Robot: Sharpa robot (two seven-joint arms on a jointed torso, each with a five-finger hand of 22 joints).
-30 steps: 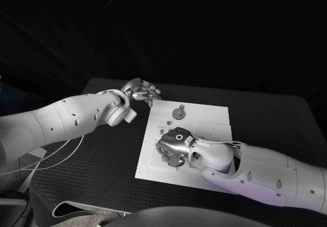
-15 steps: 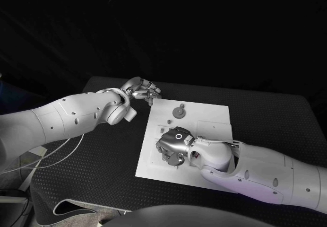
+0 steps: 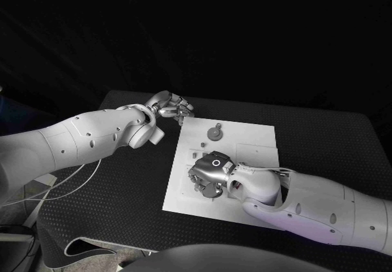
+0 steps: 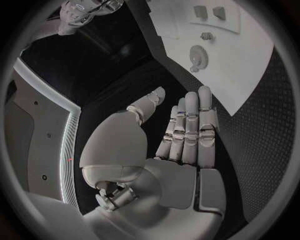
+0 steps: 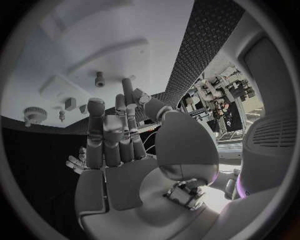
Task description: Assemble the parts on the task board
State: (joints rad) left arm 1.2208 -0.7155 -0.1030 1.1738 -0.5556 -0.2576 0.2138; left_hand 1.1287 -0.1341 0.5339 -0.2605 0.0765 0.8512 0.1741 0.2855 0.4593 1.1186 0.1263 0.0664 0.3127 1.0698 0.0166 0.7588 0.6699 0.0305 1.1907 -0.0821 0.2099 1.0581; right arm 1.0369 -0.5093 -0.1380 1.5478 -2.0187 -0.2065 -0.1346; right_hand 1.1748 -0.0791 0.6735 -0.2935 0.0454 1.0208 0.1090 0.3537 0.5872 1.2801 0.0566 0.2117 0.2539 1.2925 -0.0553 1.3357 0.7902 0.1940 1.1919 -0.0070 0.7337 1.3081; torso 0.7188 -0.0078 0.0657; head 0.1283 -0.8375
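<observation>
The white task board [image 3: 245, 136] lies in the middle of the table. A round gear-like part [image 3: 214, 134] sits on its far half, with small pegs [image 3: 201, 147] just nearer. My right hand [image 3: 211, 174] hovers over the board's near left part; in the right wrist view its fingers [image 5: 109, 132] are stretched out with a small peg held between them and the thumb, facing the board [image 5: 112, 40], another peg [image 5: 100, 78] and the gear [image 5: 34, 115]. My left hand [image 3: 170, 106] is off the board's far left corner, its fingers [image 4: 190, 125] straight and empty, with the gear [image 4: 197, 56] beyond them.
The black textured table [image 3: 327, 141] surrounds the board, with free room to its right and far side. Two small square pieces [image 4: 209, 12] lie on the board's raised plate. A thin cable [image 3: 57, 190] hangs below my left arm.
</observation>
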